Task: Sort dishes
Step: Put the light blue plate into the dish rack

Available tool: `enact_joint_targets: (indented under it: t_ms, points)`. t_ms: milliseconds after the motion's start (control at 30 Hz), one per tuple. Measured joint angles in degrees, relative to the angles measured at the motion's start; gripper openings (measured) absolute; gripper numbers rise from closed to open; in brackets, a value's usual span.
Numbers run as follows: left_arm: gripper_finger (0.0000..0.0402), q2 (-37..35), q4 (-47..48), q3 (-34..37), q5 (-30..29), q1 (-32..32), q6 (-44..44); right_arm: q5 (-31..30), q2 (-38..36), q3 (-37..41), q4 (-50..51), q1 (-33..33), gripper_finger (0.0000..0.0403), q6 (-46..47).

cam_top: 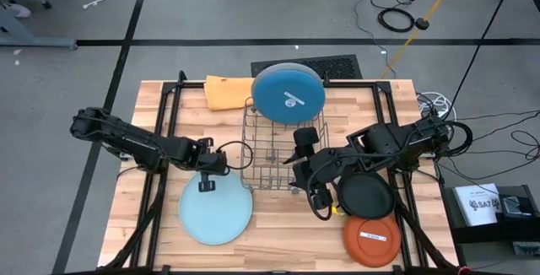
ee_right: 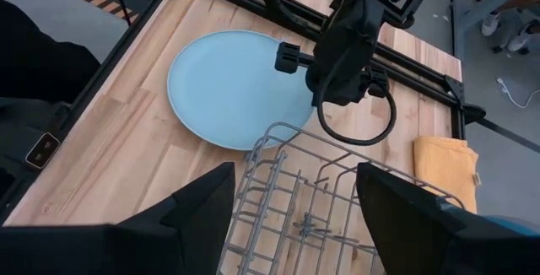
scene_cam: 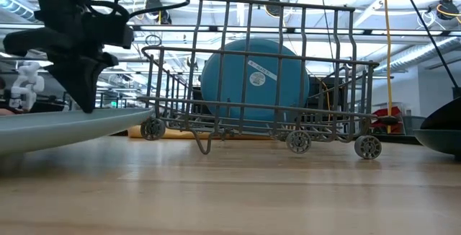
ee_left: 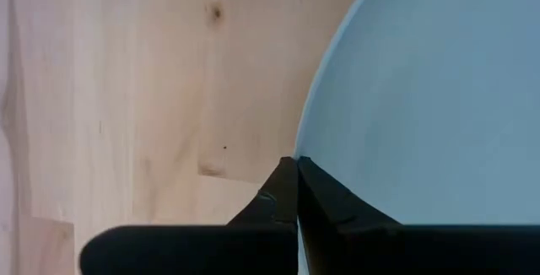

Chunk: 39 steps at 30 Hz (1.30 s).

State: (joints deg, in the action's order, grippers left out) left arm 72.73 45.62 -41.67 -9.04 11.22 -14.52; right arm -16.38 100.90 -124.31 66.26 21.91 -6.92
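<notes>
The large grey plate (cam_top: pixel 215 212) (ee_right: pixel 232 89) lies on the table's near left part. My left gripper (cam_top: pixel 207 182) (ee_left: pixel 297 161) (scene_cam: pixel 81 98) points down at its far rim, shut on it. The large blue plate (cam_top: pixel 288 94) (scene_cam: pixel 252 83) stands tilted at the wire rack's far end, leaning on it. The black plate (cam_top: pixel 367 195) (scene_cam: pixel 441 130) and the orange plate (cam_top: pixel 369 239), which has a white sticker, lie flat near the right edge. My right gripper (cam_top: pixel 302 159) (ee_right: pixel 295 182) hovers open over the rack's right side, touching nothing. My left gripper pinches the grey plate's far rim (ee_left: pixel 304 144) between its two fingers, one finger (ee_left: pixel 274 203) on the table side and the other over the plate. It comes from above, pointing down. The plate's near part lies on the table; whether the far rim is raised, I cannot tell.
The wire rack (cam_top: pixel 270 148) (scene_cam: pixel 259 112) (ee_right: pixel 295 199) stands mid-table between the arms. An orange cloth (cam_top: pixel 226 92) (ee_right: pixel 443 161) lies at the far edge, left of the blue plate. Bare wood (cam_top: pixel 287 233) shows between the grey and orange plates.
</notes>
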Motion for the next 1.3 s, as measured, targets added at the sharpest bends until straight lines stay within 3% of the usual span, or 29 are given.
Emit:
enact_joint_targets:
  t_ms: [400, 1000, 1300]
  points:
    - [0.0000, -0.1, 3.1, -1.3, -1.1, 0.1, -0.1, 0.0, 0.0, 0.0, 0.0, 0.0, 0.0242, 0.2]
    - [0.0000, -5.5, 28.4, -20.4, -10.1, 0.2, 1.8, 0.0, 0.0, 0.0, 0.0, 0.0, 0.0242, 0.0]
    - [0.0000, -7.3, 30.5, -26.6, -13.9, 0.2, 3.3, 0.0, 0.0, 0.0, 0.0, 0.0, 0.0242, 0.0]
